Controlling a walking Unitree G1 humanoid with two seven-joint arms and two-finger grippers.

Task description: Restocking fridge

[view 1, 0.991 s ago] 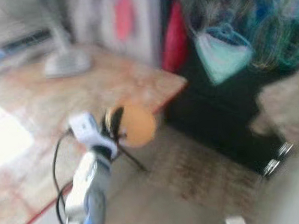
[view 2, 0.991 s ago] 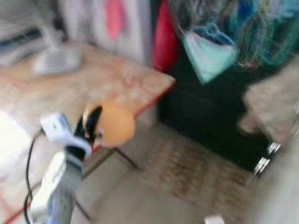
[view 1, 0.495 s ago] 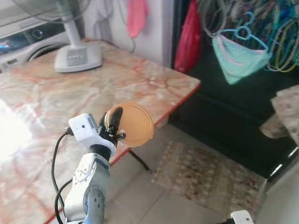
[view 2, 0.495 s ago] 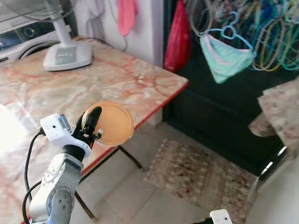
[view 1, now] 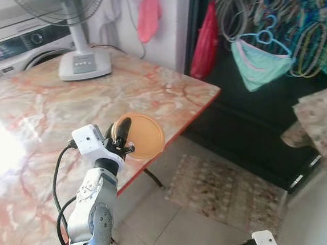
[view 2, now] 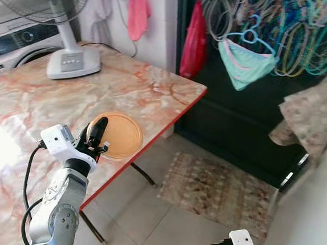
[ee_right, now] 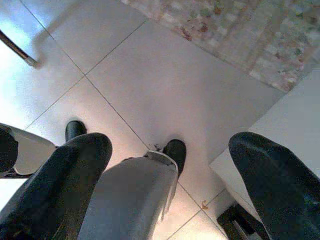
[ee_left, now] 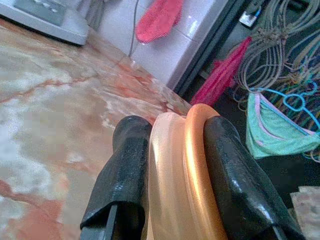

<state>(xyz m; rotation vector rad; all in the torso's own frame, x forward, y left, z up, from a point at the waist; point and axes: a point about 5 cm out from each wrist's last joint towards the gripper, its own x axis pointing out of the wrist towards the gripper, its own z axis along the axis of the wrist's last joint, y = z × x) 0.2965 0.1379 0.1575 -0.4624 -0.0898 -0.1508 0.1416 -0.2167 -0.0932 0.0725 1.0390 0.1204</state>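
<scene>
Where the marble-patterned bench [view 1: 48,115] with its pink and cream veining and red edge ends, a round, flat orange plastic dish [view 1: 143,137] is held on edge over the bench's front edge by the left gripper [view 1: 122,139]. Its two black fingers [ee_left: 127,170] are clenched on the dish's rim, one on each face, as is seen clearly in the left wrist view. A strong patch of glare is spread over the bench's left part. At the far end of the bench a white pedestal fan [view 1: 83,55] is stood on its base, and behind it a white front-loading washing machine [view 1: 16,46] is set against the wall. A pink cloth [view 1: 149,12] is hung on the white tiled wall beside a dark doorway, where a red bag [view 1: 205,44], a teal garment on a hanger [view 1: 261,62] and many coloured hangers [view 1: 291,14] are suspended. Pale floor tiles [view 1: 179,236] are laid below, with a patterned brownish rug [view 1: 227,194] in front of the doorway. The right gripper [ee_right: 170,165] is pointed at the floor, its fingers spread apart and holding nothing.
</scene>
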